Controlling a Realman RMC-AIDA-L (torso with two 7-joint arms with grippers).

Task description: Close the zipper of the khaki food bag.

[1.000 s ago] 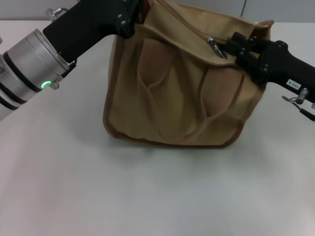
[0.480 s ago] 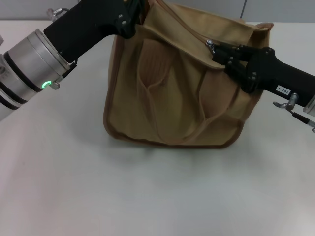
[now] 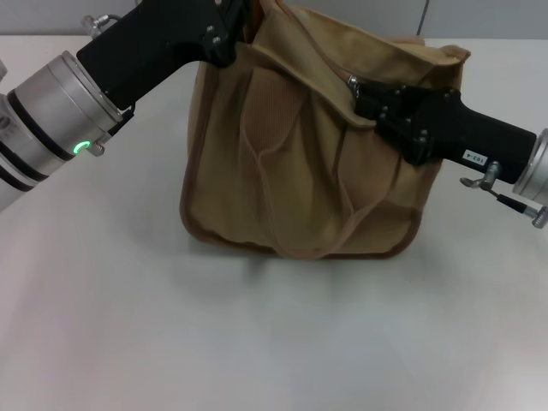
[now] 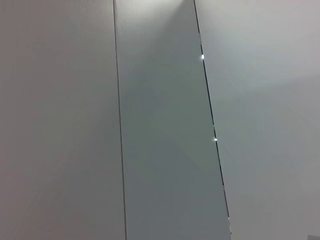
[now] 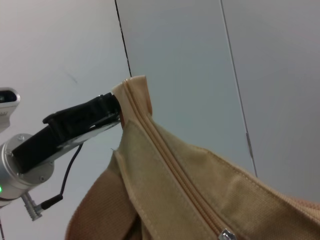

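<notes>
right claw [image 3: 358, 96] sits at the top edge of the khaki food bag [image 3: 291, 163], its black tip against the small silver slider of the zipper [image 3: 352, 84]; whether its fingers are pinched on the pull tab cannot be told, since the claw body covers them. in the right wrist view the zipper [image 5: 170, 170] runs as a tan tape line along the bag's upper seam toward the raised far corner, with the silver slider just visible at the lower margin of that picture.

left claw [image 3: 229, 30] is at the bag's upper left corner, where the fabric is lifted into a peak; in the right wrist view it [image 5: 114, 107] meets that corner directly. its fingers are closed on the fabric.

bag stands upright on the table [image 3: 257, 342], near the middle toward the far side, front pocket facing the robot, brown piping along the base and side edges. bare table surface lies in front of the bag and to both sides. left arm reaches in from the left, a green light on its silver collar [image 3: 79, 147]. left wrist view shows only pale wall panels [image 4: 160, 130] with dark seams.
</notes>
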